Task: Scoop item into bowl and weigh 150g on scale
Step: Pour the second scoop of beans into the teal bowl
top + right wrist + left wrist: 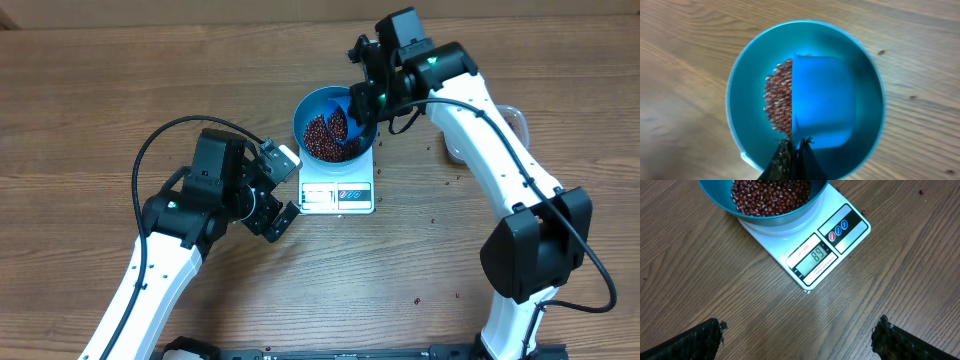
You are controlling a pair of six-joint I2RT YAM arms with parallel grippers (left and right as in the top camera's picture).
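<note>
There are two claws. The right claw [794,145] is pressed together, pinching the near edge of the single blue scoop [822,100] and holding it tipped above the one blue bowl [747,105]. The exact point of grip is hidden under the dark fingertips. The scoop's body covers the right half of the bowl's inside. The beans [779,97] show as a broad pile in the bowl, too many to count.

The left claw [283,190] is spread wide and holds nothing. It hovers just left of the one white scale [785,245], and in the left wrist view only its two tips show, cut off at the bottom corners. The bowl sits on the scale, overhanging its back and sides. The display reads 89, with three round buttons beside it.

One clear tub [515,120] lies mostly hidden behind the right arm. A few stray beans dot the tabletop [100,100] in front of and to the right of the scale. Bare wood stretches wide to the left and along the far side.
</note>
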